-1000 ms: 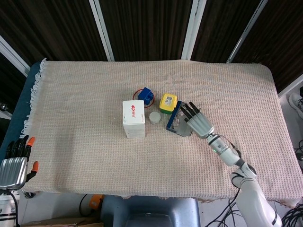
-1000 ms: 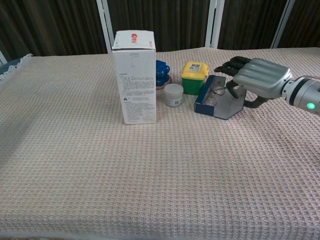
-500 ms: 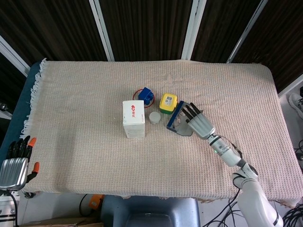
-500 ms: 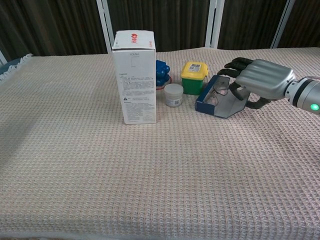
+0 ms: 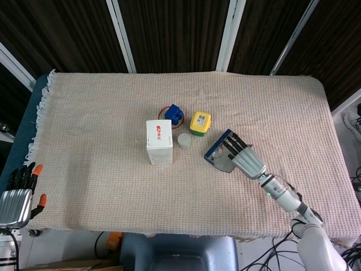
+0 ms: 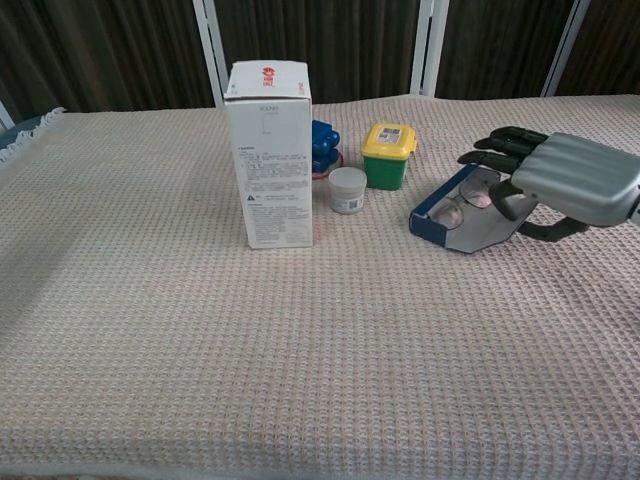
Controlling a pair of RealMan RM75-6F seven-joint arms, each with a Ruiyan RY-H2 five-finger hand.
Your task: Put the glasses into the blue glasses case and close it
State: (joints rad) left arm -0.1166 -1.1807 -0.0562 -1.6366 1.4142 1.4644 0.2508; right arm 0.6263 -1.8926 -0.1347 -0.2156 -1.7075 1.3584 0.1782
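The blue case (image 6: pixel 462 218) lies open on the cloth (image 6: pixel 300 350), right of the yellow-lidded tub (image 6: pixel 388 154), and the glasses (image 6: pixel 470 200) are seen inside it. The right hand (image 6: pixel 560 185) is laid on the raised lid, fingers extended over its edge. To close it well, the lid is best pressed down evenly, with the frame kept fully inside. The left hand (image 5: pixel 17 197) hangs off the table with fingers apart, nothing in it

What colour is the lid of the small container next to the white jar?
Yellow; the lid sits on a green container, clearest in the chest view.
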